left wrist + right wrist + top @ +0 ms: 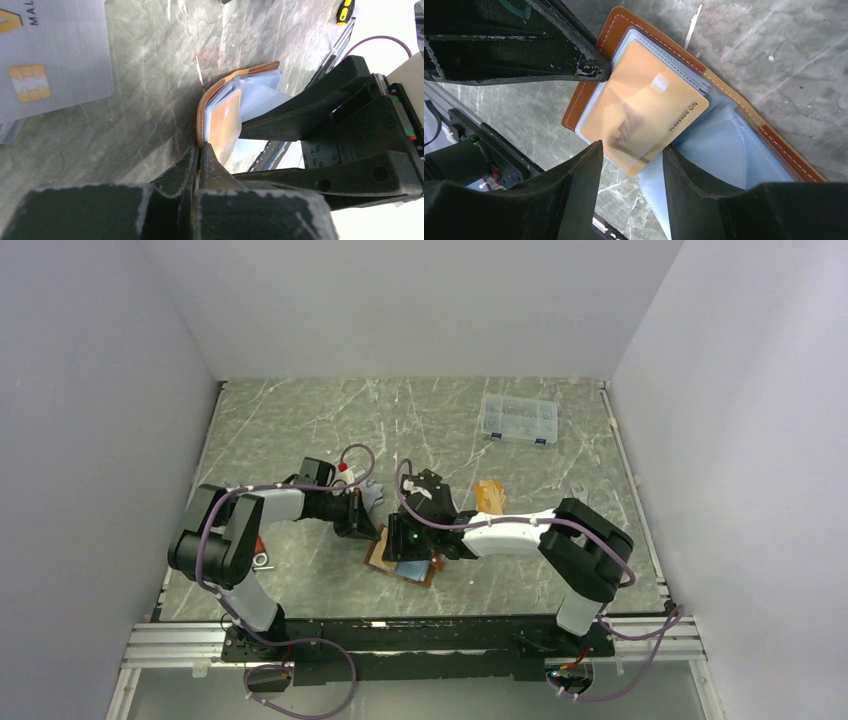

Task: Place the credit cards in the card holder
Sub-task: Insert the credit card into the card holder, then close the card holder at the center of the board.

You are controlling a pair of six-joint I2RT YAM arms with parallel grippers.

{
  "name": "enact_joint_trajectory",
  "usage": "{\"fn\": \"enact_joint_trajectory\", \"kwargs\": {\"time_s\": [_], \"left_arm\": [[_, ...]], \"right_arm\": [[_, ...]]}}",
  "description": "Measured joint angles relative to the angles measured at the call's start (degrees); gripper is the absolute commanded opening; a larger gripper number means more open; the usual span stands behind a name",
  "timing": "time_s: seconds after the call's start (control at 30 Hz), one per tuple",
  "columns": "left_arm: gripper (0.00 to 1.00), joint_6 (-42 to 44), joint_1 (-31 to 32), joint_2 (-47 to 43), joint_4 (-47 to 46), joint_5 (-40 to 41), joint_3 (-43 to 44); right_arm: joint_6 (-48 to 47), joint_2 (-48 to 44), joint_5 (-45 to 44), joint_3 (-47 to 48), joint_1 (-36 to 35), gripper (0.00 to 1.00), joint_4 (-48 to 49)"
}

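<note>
Black fingers of my right claw [631,150] stand half apart, gripping nothing. Between them the gold card [649,110] lies on the brown wallet [621,20], perhaps not fully seated. My left claw [199,152] pinches the wallet's edge. A careless retreat could drag the card out, and a slipped pinch could let the wallet fold.

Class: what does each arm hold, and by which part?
The left gripper pinches the card holder by its leather edge. The right gripper holds nothing; its fingers stand open astride the orange-gold card.
</note>
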State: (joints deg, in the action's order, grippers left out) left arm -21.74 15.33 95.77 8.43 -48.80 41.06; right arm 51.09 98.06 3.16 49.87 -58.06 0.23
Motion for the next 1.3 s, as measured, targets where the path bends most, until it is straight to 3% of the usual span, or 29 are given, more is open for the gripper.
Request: {"fn": "enact_joint_trajectory", "kwargs": {"time_s": [0.17,0.37,0.63,0.77,0.9,1.13,1.3], "left_arm": [[0.0,0.1,-0.5,-0.8,0.1,0.0,0.0],[0.0,2.2,-1.0,-3.8,3.8,0.4,1.7],[0.0,6.2,-1.3,-6.4,8.7,3.4,4.5],[0.0,7.6,-1.3,-6.7,11.1,4.9,5.1],[0.0,8.1,-1.3,-7.1,12.8,6.1,5.6],[0.0,8.6,-1.3,-7.1,13.9,6.9,5.7],[0.0,8.6,-1.3,-7.1,14.0,7.1,5.7]], "right_arm": [[-2.2,0.9,-0.3,2.1,-0.1,0.56,-1.8],[-3.0,-2.1,-1.2,1.2,0.3,0.69,-1.9],[-2.0,-16.3,-5.9,-5.0,1.1,0.7,-6.8],[-1.5,-18.3,-10.7,-5.1,1.1,0.69,-12.8],[-1.4,-15.9,-14.7,-3.9,0.5,0.71,-18.7],[-1.5,-2.9,-22.2,8.4,-5.1,0.7,-26.0],[-1.6,1.0,-25.9,12.5,-6.9,0.57,-29.0]]}}
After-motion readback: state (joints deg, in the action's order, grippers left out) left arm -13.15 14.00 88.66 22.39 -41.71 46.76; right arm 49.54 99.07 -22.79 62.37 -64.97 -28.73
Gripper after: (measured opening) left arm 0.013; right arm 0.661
